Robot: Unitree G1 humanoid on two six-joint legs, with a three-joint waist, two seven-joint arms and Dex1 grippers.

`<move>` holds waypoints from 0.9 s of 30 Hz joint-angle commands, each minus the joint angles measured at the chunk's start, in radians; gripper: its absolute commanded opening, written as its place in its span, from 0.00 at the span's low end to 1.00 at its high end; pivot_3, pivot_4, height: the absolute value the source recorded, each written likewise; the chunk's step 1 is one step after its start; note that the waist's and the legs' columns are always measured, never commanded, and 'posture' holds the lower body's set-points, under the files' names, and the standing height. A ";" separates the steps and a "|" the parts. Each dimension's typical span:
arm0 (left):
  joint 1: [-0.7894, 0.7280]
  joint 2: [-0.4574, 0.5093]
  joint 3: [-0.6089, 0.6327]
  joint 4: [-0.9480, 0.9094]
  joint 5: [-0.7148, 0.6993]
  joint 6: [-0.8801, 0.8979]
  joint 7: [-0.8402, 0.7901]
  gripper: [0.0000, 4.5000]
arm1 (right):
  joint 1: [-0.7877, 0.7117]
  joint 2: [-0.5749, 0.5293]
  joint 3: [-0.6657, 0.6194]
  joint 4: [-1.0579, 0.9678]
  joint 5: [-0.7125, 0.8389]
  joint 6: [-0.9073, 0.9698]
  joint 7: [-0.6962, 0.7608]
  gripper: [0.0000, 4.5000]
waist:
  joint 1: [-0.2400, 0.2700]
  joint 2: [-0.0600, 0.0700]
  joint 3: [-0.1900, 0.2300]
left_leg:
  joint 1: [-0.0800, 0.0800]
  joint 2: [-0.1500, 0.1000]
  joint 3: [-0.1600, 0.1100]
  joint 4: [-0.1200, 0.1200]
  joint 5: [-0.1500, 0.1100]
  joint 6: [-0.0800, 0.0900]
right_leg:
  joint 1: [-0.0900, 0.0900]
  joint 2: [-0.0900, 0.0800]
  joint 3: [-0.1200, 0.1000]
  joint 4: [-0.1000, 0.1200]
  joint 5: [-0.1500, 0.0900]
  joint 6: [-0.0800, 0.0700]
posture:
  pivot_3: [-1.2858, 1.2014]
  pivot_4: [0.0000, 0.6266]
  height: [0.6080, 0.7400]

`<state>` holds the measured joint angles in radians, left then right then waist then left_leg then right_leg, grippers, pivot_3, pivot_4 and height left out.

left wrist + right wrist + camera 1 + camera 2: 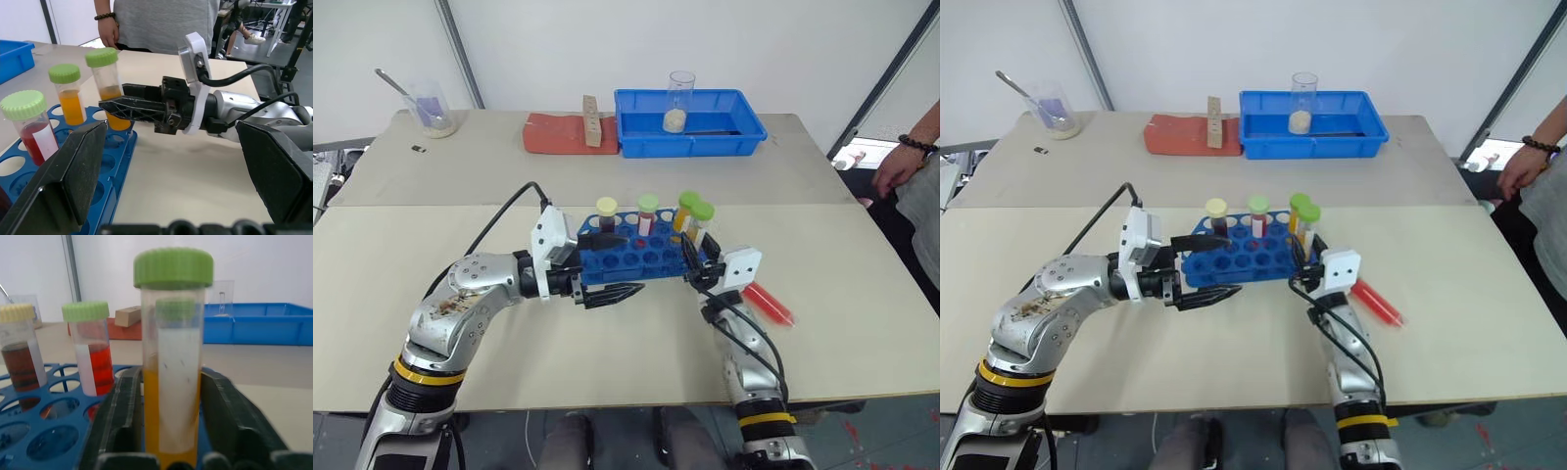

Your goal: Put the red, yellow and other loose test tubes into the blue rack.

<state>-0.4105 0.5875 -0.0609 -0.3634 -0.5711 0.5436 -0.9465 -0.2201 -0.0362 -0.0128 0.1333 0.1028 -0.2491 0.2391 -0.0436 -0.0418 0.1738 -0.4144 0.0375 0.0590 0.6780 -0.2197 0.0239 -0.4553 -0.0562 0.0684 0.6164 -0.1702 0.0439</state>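
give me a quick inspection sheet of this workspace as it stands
surface: beige table, two panels joined
job's things: blue rack holds four capped tubes upright; nearest orange tube stands between the right end effector's fingers; red tube lies loose on the table
clutter: blue tray with beaker, red pad, wooden block, cup with spoon
grippers: left end effector open at the rack's end; right end effector around the orange tube, grip unclear
cables: black lead on left arm
surroundings: person's hand at the right edge

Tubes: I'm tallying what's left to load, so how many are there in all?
5. Four stand in the rack: yellow-capped, red, and two orange ones. One red tube lies loose on the table, right of the right gripper.
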 commanded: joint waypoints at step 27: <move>0.074 0.132 -0.071 -0.145 0.071 -0.078 -0.105 1.00 | -0.171 -0.945 0.116 -0.472 0.276 1.375 0.474 0.91 | 0.007 -0.001 0.000 | -0.001 -0.001 0.000 0.000 0.000 0.001 | 0.001 -0.001 0.000 -0.004 -0.009 0.000 | 0.52 0.24 1.00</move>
<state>-0.3360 0.7212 -0.1339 -0.4681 -0.5072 0.4874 -1.0524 -0.3643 -0.9575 0.0910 -0.3540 0.3953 1.1286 0.6902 -0.0364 -0.0423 0.1738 -0.4153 0.0363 0.0588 0.6779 -0.2200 0.0245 -0.4541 -0.0570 0.0684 0.6123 -0.1788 0.0439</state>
